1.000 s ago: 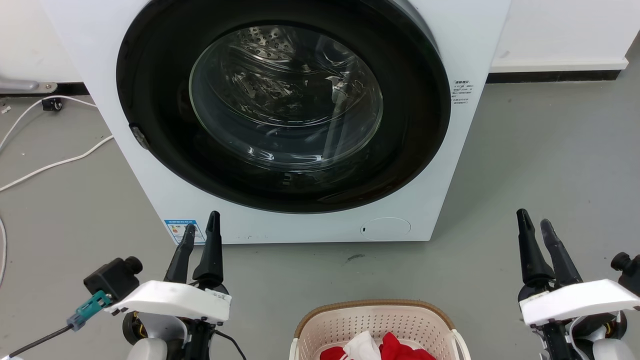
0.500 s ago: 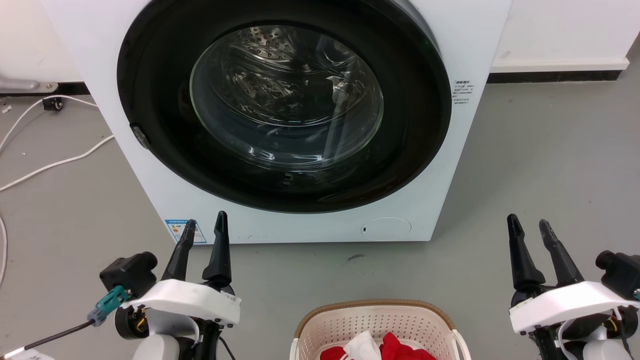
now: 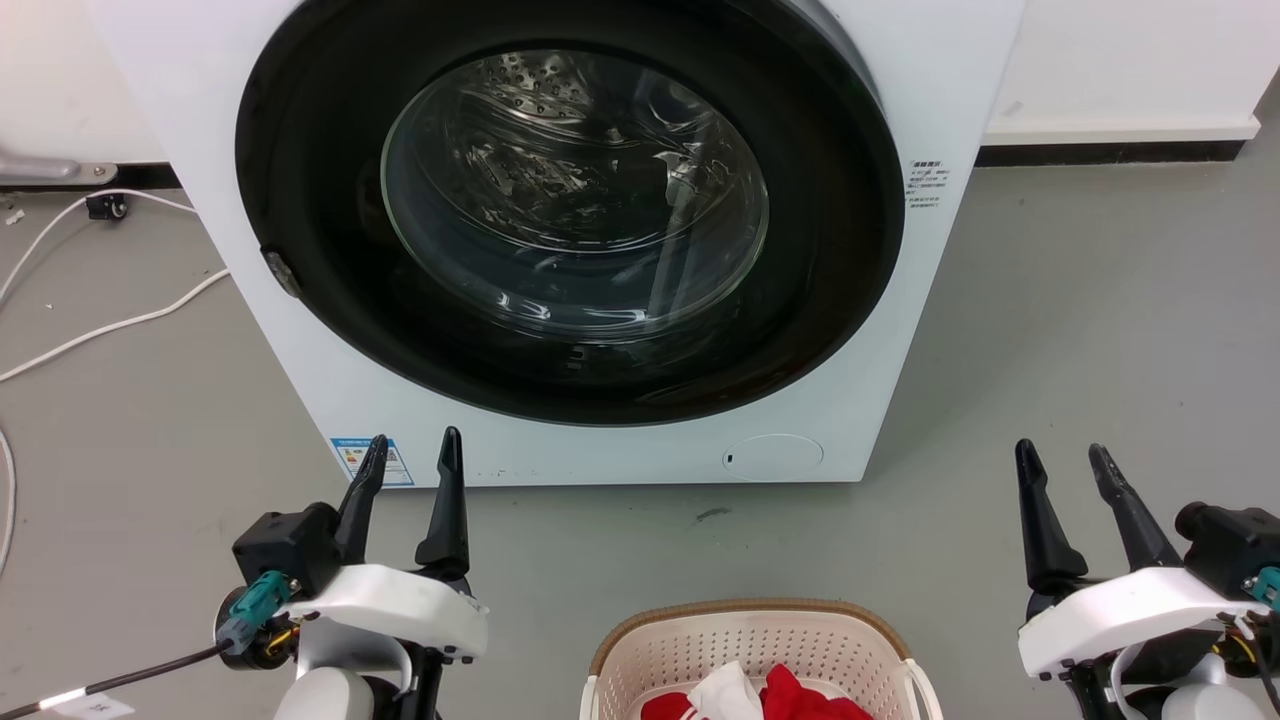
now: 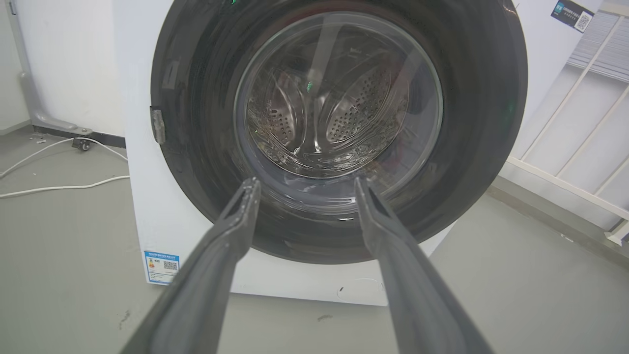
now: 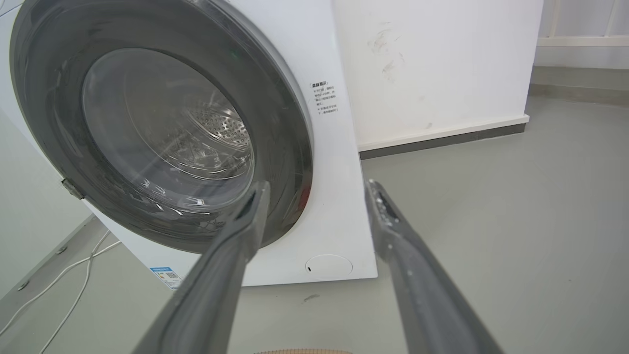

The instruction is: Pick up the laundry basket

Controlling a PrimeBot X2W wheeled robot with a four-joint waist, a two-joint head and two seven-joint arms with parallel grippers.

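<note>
Approach stage, nothing gripped. The laundry basket [image 3: 700, 640] sat on the floor [image 3: 1100, 300] at the bottom centre of the head view, in front of the washing machine [image 3: 600, 455], with red and white cloth [image 3: 790, 695] inside. The left claw [image 3: 415, 437] and right claw [image 3: 1061, 448] were both spread apart and empty, flanking it and pointing at the machine. The next move likely needed both lowered to the basket's sides. The blue sticker [image 4: 161, 267] had a QR code; the door-side label [image 5: 323, 98] was too small to read.

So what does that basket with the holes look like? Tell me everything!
The cream-white perforated plastic laundry basket has rounded corners, a brown woven-look rim and white loop handles on its sides. It stands upright on the grey floor, before the white washing machine, cut off by the head view's bottom edge. A red cloth and a white cloth lie inside. Nothing else touches the part in view.
</note>
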